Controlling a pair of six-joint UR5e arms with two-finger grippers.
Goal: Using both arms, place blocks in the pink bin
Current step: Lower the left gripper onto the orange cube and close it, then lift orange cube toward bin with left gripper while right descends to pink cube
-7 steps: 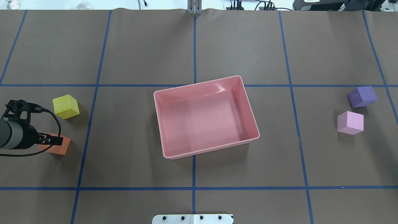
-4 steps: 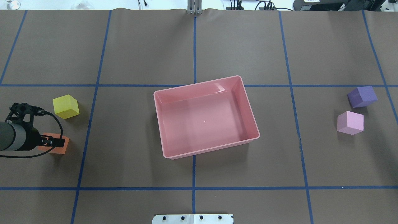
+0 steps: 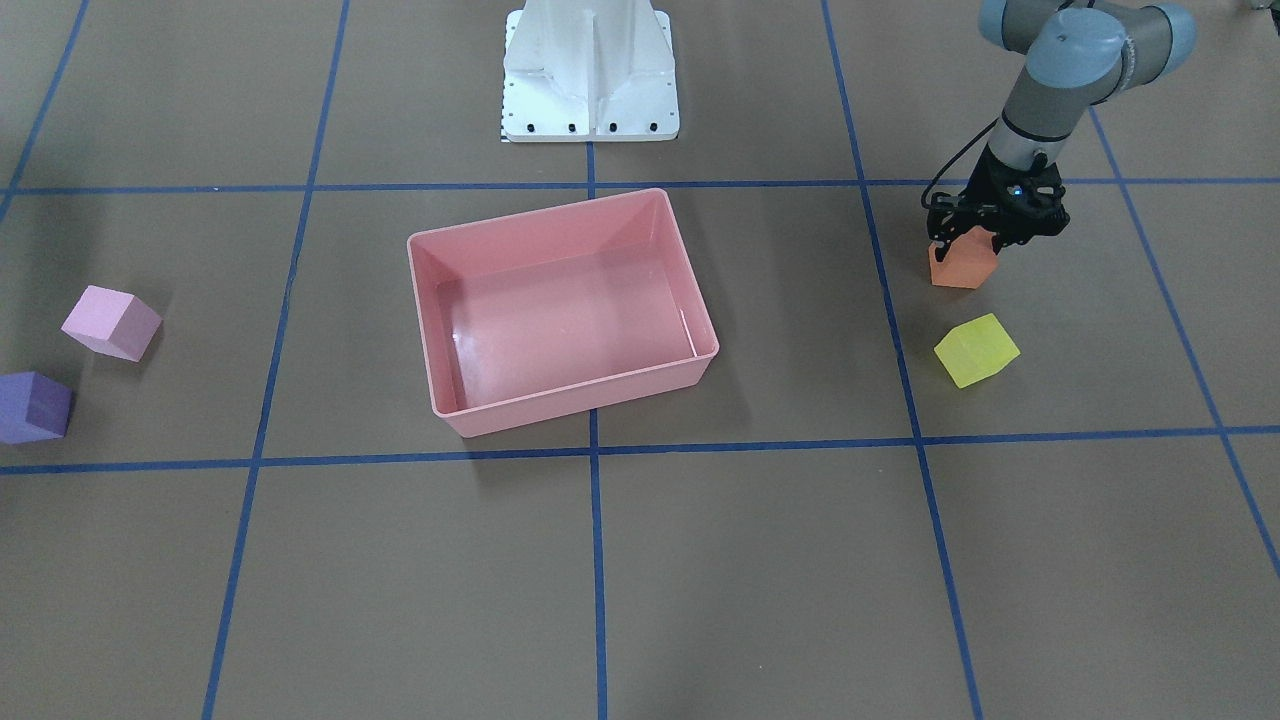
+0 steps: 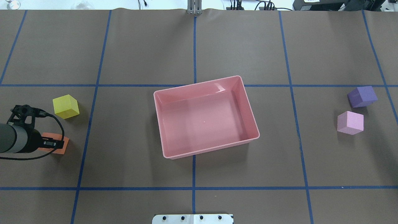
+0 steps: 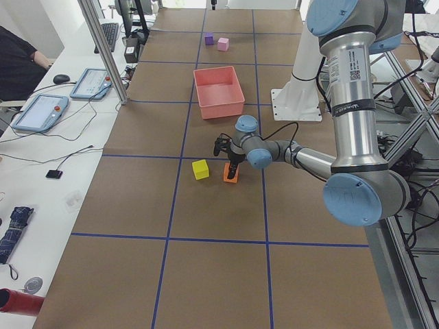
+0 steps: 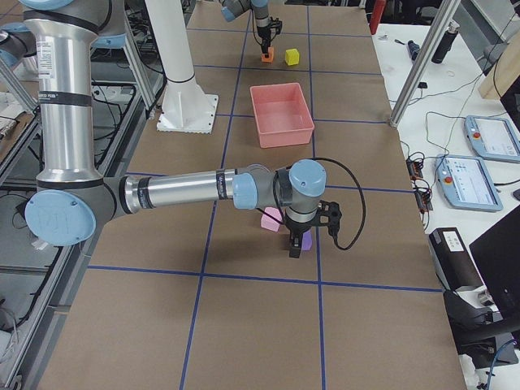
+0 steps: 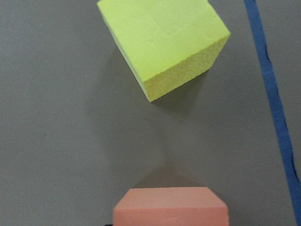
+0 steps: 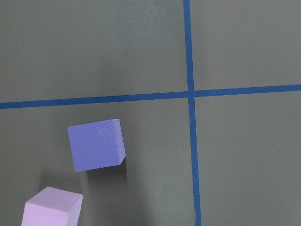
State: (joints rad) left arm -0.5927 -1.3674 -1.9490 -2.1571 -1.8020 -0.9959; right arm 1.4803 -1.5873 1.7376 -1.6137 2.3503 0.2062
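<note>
The pink bin point(image 4: 252, 118) stands mid-table and holds nothing; it also shows in the front view point(image 3: 700, 335). My left gripper point(image 3: 968, 248) is low over the orange block point(image 3: 962, 268), with a finger on each side of it and the jaws open. The block rests on the table point(image 4: 62, 147). The yellow block point(image 4: 66, 106) lies just beyond it. The purple block point(image 4: 362, 96) and the light pink block point(image 4: 350, 122) lie at the far right. My right gripper point(image 6: 296, 244) hangs over those two, and I cannot tell whether it is open or shut.
The white pedestal base point(image 3: 590, 75) stands at the robot's edge of the table. Blue tape lines cross the brown table cover point(image 4: 199, 46). In the right wrist view the purple block point(image 8: 96, 146) and the light pink block point(image 8: 51, 207) lie below the camera.
My left gripper has come down over the orange block. The blocks and the bin have not moved.
</note>
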